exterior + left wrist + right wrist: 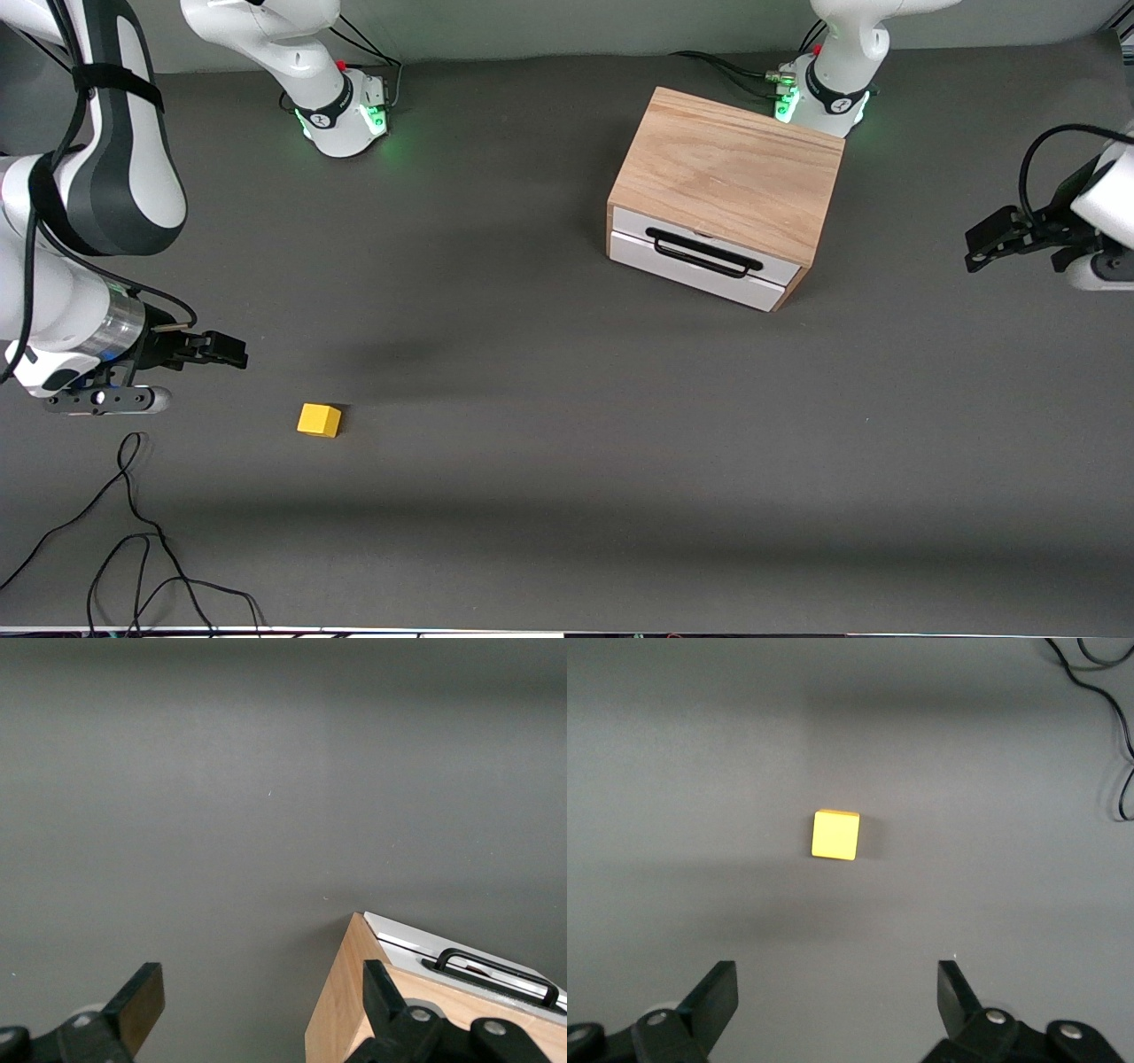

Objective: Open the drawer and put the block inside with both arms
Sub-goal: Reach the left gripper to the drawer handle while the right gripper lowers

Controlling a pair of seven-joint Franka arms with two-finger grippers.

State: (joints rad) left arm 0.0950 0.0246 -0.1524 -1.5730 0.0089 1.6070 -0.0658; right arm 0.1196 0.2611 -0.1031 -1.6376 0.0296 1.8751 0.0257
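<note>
The light-wood cabinet (pixel 728 170) stands toward the left arm's end of the table. Its white drawer (pixel 709 251) with the black bar handle (pixel 702 253) is shut. The yellow-orange block (pixel 319 419) lies on the dark mat toward the right arm's end, nearer the front camera than the cabinet. My right gripper (pixel 232 352) is open and empty, up beside the block; the right wrist view shows the block (pixel 835 835) ahead of the open gripper (pixel 837 992). My left gripper (pixel 979 248) is open and empty, beside the cabinet at the table's end. The left wrist view (pixel 263 1001) shows the cabinet's corner (pixel 337 1019) and handle (pixel 496 970).
Loose black cables (pixel 133 532) lie on the mat near the front edge at the right arm's end and also show in the right wrist view (pixel 1107 700). The green-lit arm bases (pixel 345 115) (pixel 819 97) stand along the table edge farthest from the front camera.
</note>
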